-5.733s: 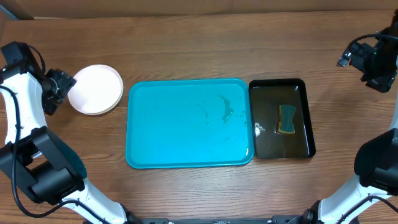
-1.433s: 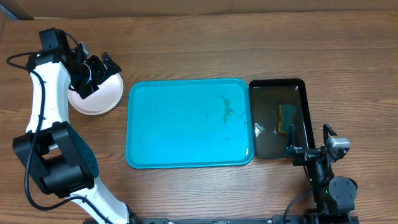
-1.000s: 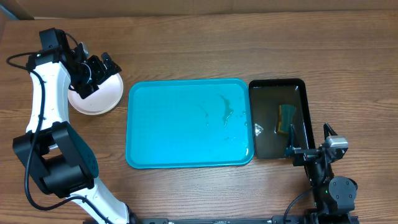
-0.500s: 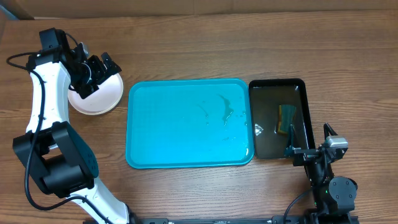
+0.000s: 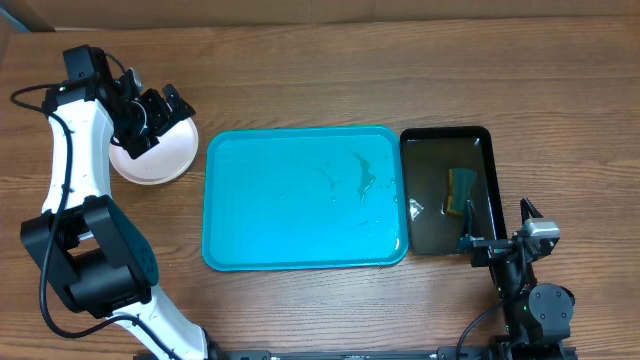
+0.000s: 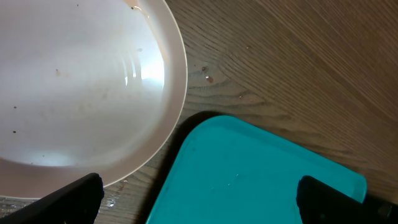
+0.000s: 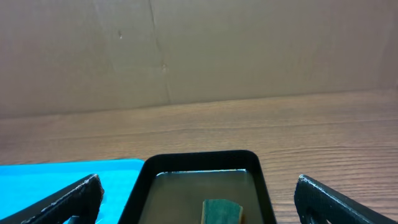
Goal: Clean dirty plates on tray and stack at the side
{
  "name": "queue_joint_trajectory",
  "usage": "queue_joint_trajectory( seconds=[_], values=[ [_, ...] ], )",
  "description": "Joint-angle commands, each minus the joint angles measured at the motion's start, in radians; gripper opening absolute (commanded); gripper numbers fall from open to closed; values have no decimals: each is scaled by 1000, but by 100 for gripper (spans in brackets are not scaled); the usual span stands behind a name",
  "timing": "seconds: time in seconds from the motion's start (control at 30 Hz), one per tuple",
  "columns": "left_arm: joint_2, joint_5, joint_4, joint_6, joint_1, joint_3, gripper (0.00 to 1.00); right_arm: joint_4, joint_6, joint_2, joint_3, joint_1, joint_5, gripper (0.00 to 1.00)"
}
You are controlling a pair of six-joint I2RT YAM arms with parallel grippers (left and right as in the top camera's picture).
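The turquoise tray (image 5: 305,197) lies mid-table with no plates on it, only wet streaks. Left of it on the wood sits a white plate (image 5: 155,155); whether others lie under it I cannot tell. My left gripper (image 5: 158,108) hovers open over that plate's far rim. In the left wrist view the plate (image 6: 81,81) shows small specks, the tray corner (image 6: 261,174) lies beside it, and nothing is between the left gripper (image 6: 199,208) fingers. My right gripper (image 5: 497,235) is open and empty near the front right, looking over the black tray.
A narrower black tray (image 5: 425,225) holding water and a green sponge (image 5: 460,190) stands against the blue tray's right side. In the right wrist view its rim (image 7: 199,157) and the sponge (image 7: 222,210) lie just ahead. A cardboard wall (image 7: 199,50) backs the table.
Nothing has moved in the last second or so. Since the oldest frame, the left gripper has come over the plate and the right arm has dropped to the front right.
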Motion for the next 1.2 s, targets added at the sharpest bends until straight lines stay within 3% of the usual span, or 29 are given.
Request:
queue_joint_trajectory(
  seconds=[0.0,0.63,0.9,1.17],
  values=[
    [-50,7,-2,22,-12,-6,100,6,-3,-12,-11,-4,-6,100],
    [-682,8,-3,23,-176,-6,100,6,-3,-12,-11,-4,-6,100],
    [-837,7,-3,23,-176,-22,100,6,-3,-12,-11,-4,-6,100],
    [-1028,7,-5,23,-176,-273,100,6,-3,-12,-11,-4,-5,100]
  ],
)
